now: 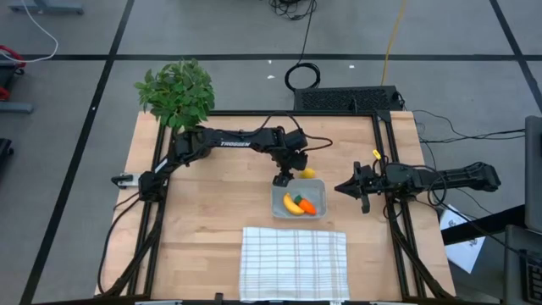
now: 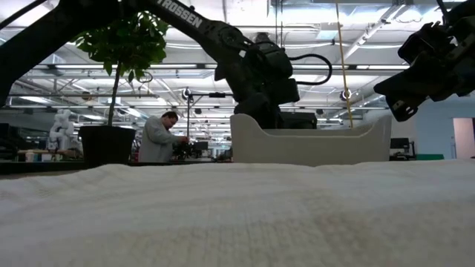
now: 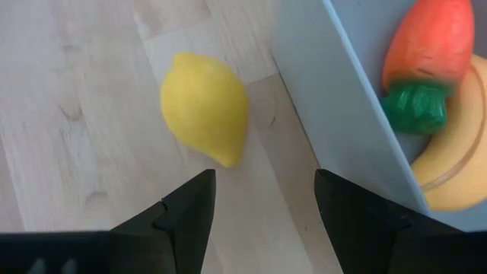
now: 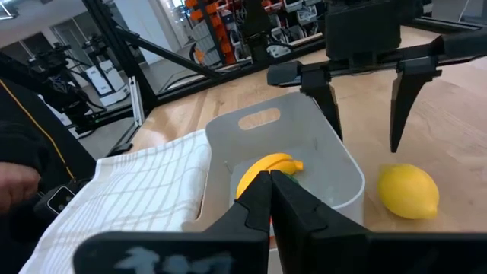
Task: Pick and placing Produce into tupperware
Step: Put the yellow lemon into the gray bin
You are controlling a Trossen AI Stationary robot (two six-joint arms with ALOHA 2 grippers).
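Even overhead light in the high view, bright, no hard glare; we see only short soft shadows under the left arm (image 1: 229,140) and beside the tupperware (image 1: 298,203). Low view is backlit: ceiling strip lights blow out in the room behind, so the arms and the potted plant (image 2: 119,44) read as near silhouettes. The white cloth (image 2: 237,215) fills the foreground there, soft and out of focus. Left wrist view is close and slightly blurred; the lemon (image 3: 204,106) has soft edges and a faint shadow on the wood, and its fingers (image 3: 183,217) are dark, detail lost. Right wrist view is sharp mid-frame, its near fingers (image 4: 262,202) blurred, with possibly some bending at the edges.
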